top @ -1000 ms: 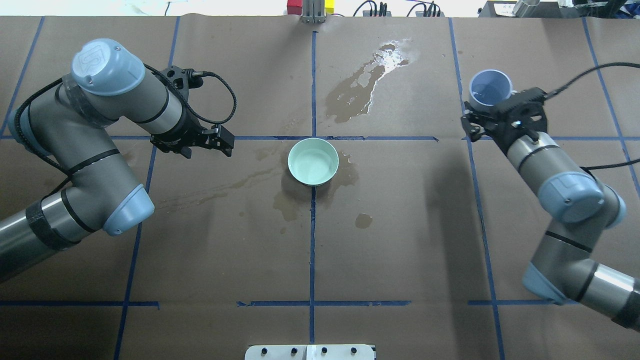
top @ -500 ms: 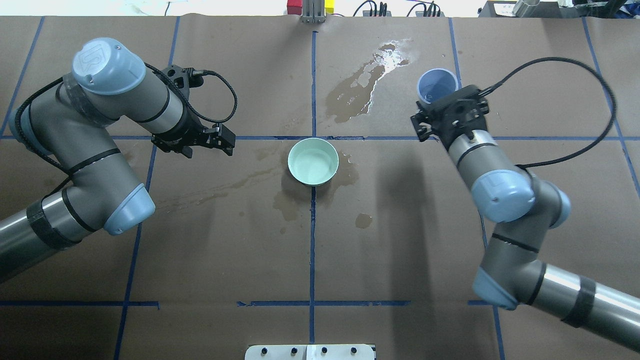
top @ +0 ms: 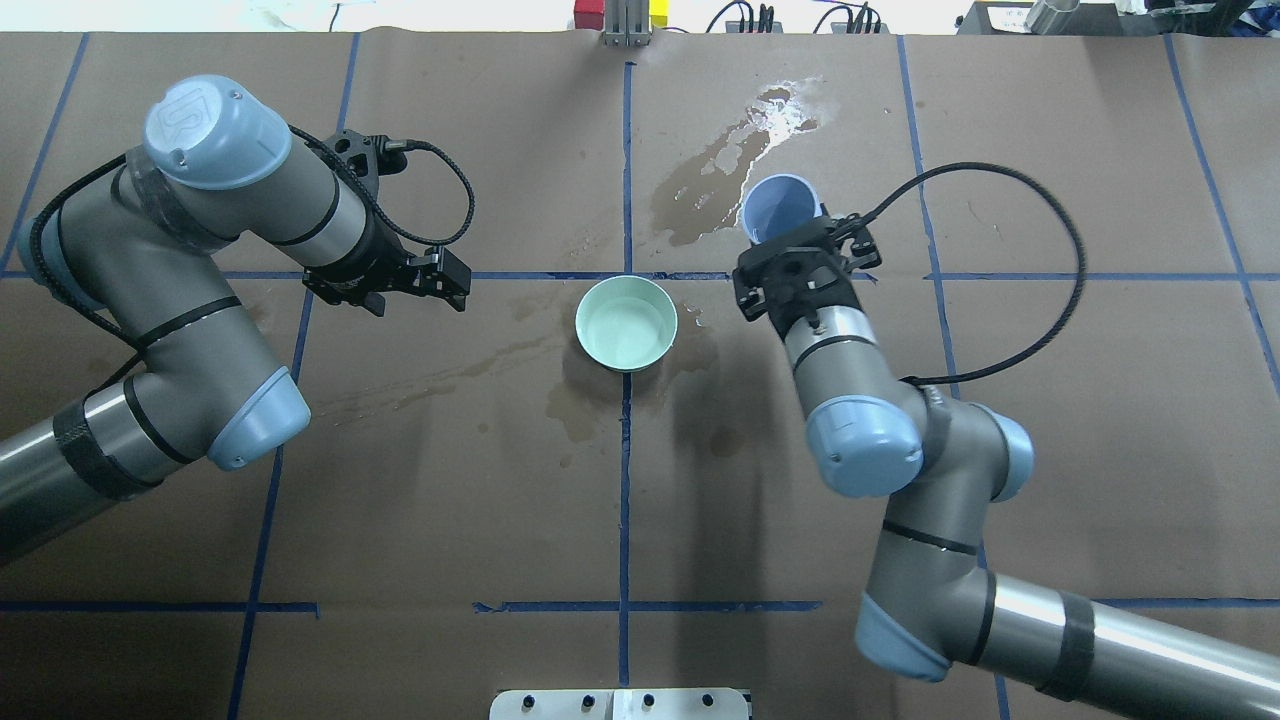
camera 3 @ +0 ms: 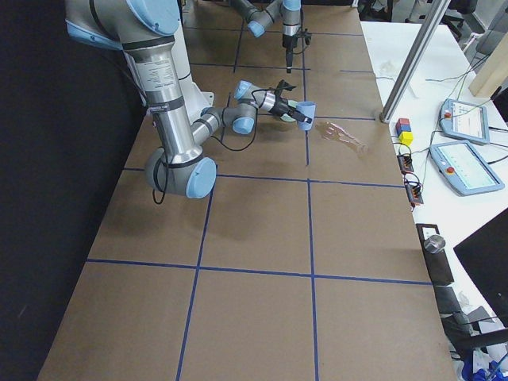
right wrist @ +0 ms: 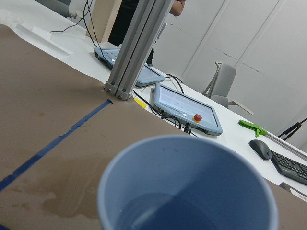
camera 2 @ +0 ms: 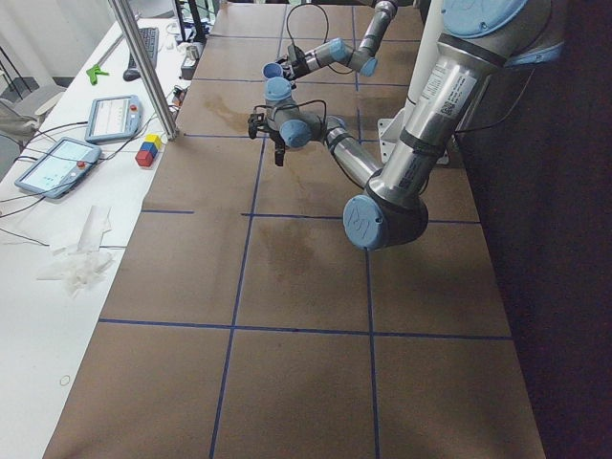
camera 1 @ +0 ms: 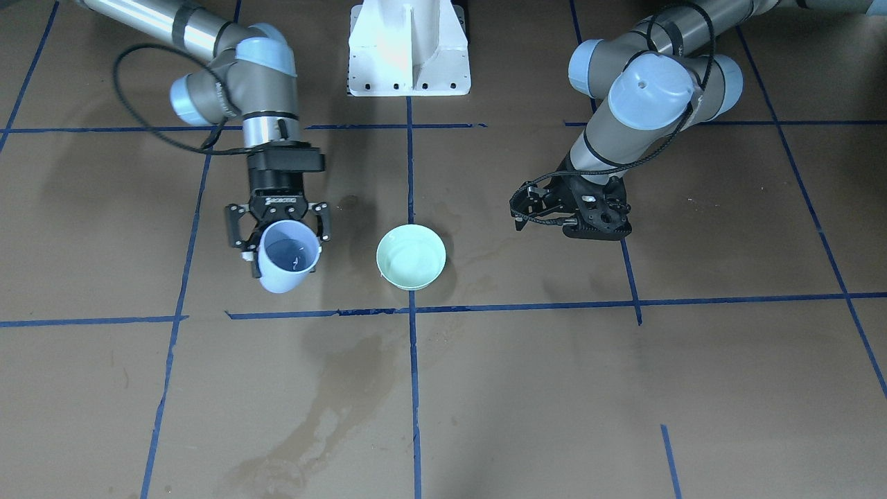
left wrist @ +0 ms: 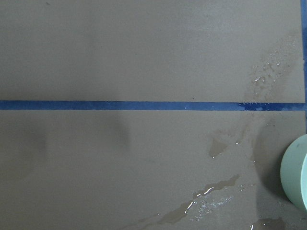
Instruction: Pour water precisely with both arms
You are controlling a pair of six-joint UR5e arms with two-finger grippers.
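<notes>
Clasping a cup (camera 1: 277, 283), right gripper (camera 1: 280, 239) hovers near bowl (camera 1: 409, 283); water (camera 1: 287, 255) seemingly inside.

A blue cup (right wrist: 192, 160) fills the foreground, a shallow pool of clear water (right wrist: 160, 214) glinting at its bottom. Beyond its rim, a blue tape line (right wrist: 53, 143) crosses the brown-papered worktop (right wrist: 43, 86) toward an aluminium post (right wrist: 139, 43); a damp patch (right wrist: 67, 203) darkens the paper at lower left. On the white desk behind lie a control tablet (right wrist: 187, 108), a mouse (right wrist: 260, 149) and a keyboard (right wrist: 290, 167).
</notes>
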